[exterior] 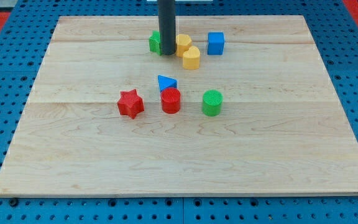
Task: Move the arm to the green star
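Note:
The green star (155, 42) lies near the view's top, left of centre, and the rod hides its right part. My tip (167, 53) is down at the star's right edge, between it and a yellow block (183, 43). I cannot tell whether the tip touches the star.
A second yellow block (191, 58) lies just right of my tip and a blue cube (215, 43) further right. At the board's middle lie a red star (130, 103), a blue triangle (166, 82), a red cylinder (171, 100) and a green cylinder (212, 102). The wooden board (73, 155) ends at blue pegboard.

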